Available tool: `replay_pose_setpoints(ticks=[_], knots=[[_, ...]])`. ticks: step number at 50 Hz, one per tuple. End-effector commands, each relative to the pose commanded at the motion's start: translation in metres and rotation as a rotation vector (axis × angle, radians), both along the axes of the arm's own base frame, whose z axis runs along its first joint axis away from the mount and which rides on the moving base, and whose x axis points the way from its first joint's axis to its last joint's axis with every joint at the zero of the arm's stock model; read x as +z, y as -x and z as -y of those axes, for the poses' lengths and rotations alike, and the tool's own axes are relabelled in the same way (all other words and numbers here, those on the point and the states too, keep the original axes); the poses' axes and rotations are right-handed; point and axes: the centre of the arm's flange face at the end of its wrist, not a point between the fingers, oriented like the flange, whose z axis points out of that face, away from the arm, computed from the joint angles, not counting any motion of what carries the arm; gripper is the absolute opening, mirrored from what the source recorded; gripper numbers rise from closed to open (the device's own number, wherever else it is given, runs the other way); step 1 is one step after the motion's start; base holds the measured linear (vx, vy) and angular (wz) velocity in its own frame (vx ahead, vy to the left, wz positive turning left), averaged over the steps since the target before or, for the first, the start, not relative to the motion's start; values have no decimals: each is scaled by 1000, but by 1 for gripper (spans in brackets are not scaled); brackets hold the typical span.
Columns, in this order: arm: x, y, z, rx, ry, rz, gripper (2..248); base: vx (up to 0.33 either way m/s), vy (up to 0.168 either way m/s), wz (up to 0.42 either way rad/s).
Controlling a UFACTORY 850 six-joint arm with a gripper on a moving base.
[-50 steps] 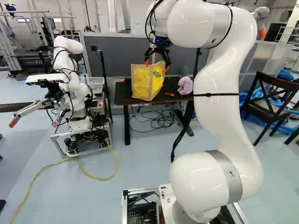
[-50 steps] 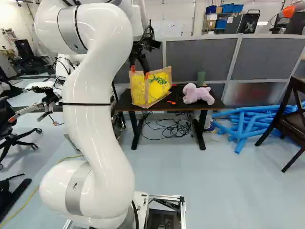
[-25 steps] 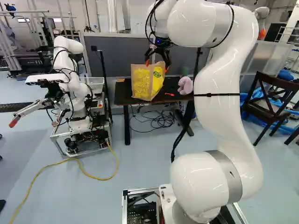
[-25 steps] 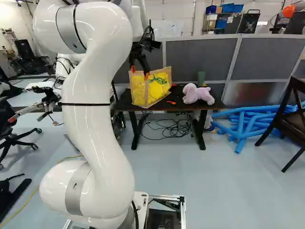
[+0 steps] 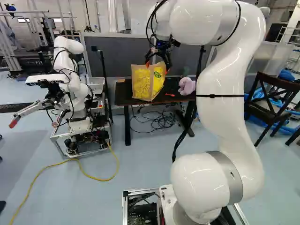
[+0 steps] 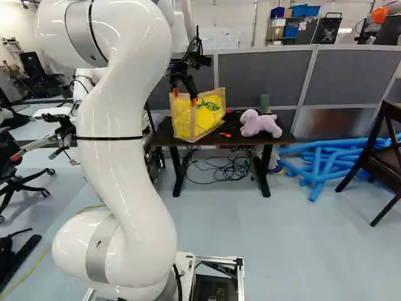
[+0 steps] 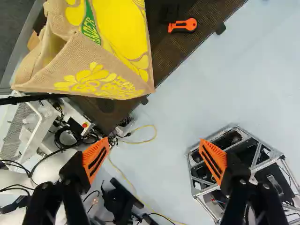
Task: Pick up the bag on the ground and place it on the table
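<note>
My gripper [image 5: 157, 64] is by the top of the bag in the left base view. The tan bag with yellow print [image 5: 148, 83] stands upright on the dark table [image 5: 123, 97], near its left end. In the wrist view the gripper [image 7: 154, 157] is open, its orange-padded fingers wide apart with nothing between them. There the bag [image 7: 105, 51] lies ahead of the fingers, apart from them, its mouth partly showing.
A purple plush toy [image 6: 258, 123], a green cylinder [image 6: 264, 103] and an orange cutter [image 7: 183, 25] are on the table. Another robot [image 5: 75, 89] stands left of it. Dark chairs [image 5: 271, 104] and blue tubes [image 6: 319, 164] lie to the right; cables [image 6: 229, 169] are beneath the table.
The upper part of my arm has drawn back a little, bulging farther right in the left base view and farther left in the right one. The bag and base have not moved.
</note>
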Motion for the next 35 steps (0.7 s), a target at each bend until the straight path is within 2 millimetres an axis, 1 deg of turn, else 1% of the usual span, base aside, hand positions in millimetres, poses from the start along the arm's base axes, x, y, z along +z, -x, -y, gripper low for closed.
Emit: replay_pose_setpoints(ticks=[19, 35], knots=[[-17, 11, 2, 38, 16, 71, 247, 0, 0, 0], [-37, 27, 4, 79, 38, 148, 247, 0, 0, 0]])
